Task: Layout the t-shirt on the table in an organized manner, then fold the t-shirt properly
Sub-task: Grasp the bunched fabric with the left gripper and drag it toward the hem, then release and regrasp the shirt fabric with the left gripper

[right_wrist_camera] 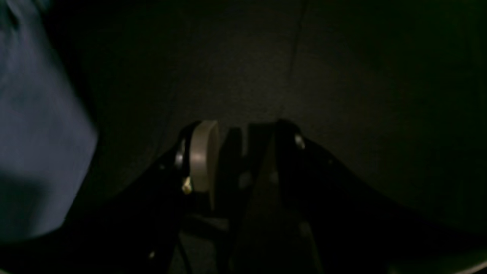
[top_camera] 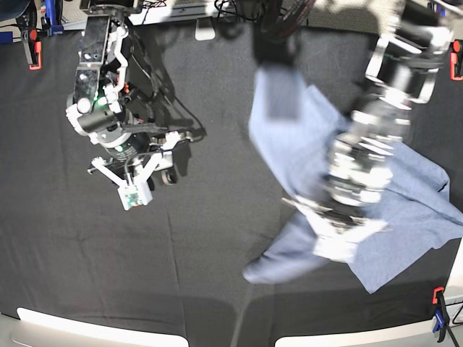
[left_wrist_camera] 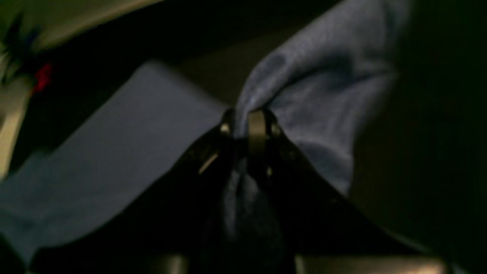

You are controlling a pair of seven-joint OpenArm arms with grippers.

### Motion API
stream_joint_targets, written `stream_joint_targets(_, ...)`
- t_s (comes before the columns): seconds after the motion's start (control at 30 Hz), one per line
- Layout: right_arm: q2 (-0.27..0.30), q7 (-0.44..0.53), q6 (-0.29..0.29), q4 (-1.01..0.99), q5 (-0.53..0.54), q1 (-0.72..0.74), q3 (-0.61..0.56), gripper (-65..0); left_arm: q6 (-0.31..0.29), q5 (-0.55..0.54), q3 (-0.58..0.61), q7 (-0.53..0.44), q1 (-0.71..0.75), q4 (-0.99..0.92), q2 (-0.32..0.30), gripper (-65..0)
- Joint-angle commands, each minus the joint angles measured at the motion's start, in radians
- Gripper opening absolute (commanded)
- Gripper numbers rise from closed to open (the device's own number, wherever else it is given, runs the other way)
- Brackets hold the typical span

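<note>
A: How many shirts?
B: One t-shirt (top_camera: 405, 202), at three o'clock on the table (top_camera: 181, 246).
A: Grippers?
B: Two. The left gripper (left_wrist_camera: 247, 121) pinches a fold of it; the right gripper (right_wrist_camera: 243, 133) is spread, holding nothing.
A: Clamps?
B: Three orange clamps (top_camera: 33, 52) show.

I'm working in what looks like a robotics lab: a table (top_camera: 87, 275) draped in black cloth, pinned by orange clamps (top_camera: 33, 56) at ten and two o'clock (a blue one (top_camera: 440, 319) at five), cables (top_camera: 155, 9) trailing at twelve.
</note>
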Motion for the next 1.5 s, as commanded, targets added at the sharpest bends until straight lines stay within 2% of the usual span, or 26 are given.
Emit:
stream_joint_targets(0.0,0.002,0.026,0.003,0.021,0.009,0.014,0.000,-42.4,0.018,0.000,-0.031,-0.030,-0.024,0.005,-0.019,-65.0)
stream_joint_targets(0.13,0.002,0.026,0.003,0.021,0.011,0.014,0.000,-42.4,0.015,0.001,-0.108,-0.040,-0.029,-0.083,-0.055,-65.0)
stream_joint_targets(0.3,0.002,0.026,0.003,0.021,0.011,0.014,0.000,-42.4,0.015,0.001,-0.125,-0.071,-0.030,-0.245,-0.078,-65.0)
stream_joint_targets(0.4,0.002,0.026,0.003,0.021,0.011,0.014,0.000,-42.4,0.016,0.002,-0.125,-0.071,-0.027,-0.289,-0.080,-61.2)
stream_joint_targets(0.47,0.002,0.023,0.003,0.021,0.011,0.014,0.000,-42.4,0.028,0.002,-0.125,-0.071,-0.027,-0.284,-0.081,-58.8)
stream_joint_targets(0.6,0.002,0.022,0.003,0.021,0.011,0.013,0.000,-42.4,0.193,0.002,-0.125,-0.063,-0.024,-0.196,-0.082,-58.9)
stream_joint_targets(0.67,0.002,0.022,0.003,0.021,0.011,0.014,0.000,-42.4,0.229,0.003,-0.125,-0.043,-0.024,-0.135,-0.089,-58.9)
stream_joint_targets(0.83,0.002,0.022,0.003,0.021,0.011,0.014,0.000,-42.4,0.228,0.005,-0.125,-0.022,-0.024,-0.016,-0.105,-58.9)
stream_joint_targets(1.0,0.002,0.022,0.003,0.021,0.011,0.014,0.000,-42.4,0.225,0.006,-0.125,-0.006,-0.024,-0.005,-0.106,-58.9)
stream_joint_targets(1.07,0.002,0.022,0.003,0.021,0.020,0.014,0.000,-42.4,0.224,0.040,-0.125,0.013,-0.024,-0.013,-0.105,-58.3)
stream_joint_targets(1.13,0.002,0.022,0.003,0.021,0.048,0.014,0.000,-42.4,0.220,0.084,-0.125,0.013,-0.021,-0.015,-0.106,-52.7)
stream_joint_targets(1.23,0.002,0.022,0.015,0.021,0.080,0.014,0.000,-42.4,0.221,0.130,-0.125,0.017,-0.016,-0.015,-0.106,-38.0)
stream_joint_targets(1.27,0.002,0.022,0.026,0.021,0.082,0.014,0.000,-42.4,0.220,0.129,-0.125,0.024,-0.014,-0.015,-0.106,-35.5)
stream_joint_targets(1.37,0.002,0.014,0.052,0.021,0.082,0.014,0.000,-42.4,0.221,0.129,-0.125,0.058,-0.013,-0.015,-0.105,-35.1)
stream_joint_targets(1.47,0.002,0.015,0.052,0.021,0.082,0.014,0.000,-42.4,0.220,0.121,-0.125,0.087,-0.013,-0.013,-0.105,-36.4)
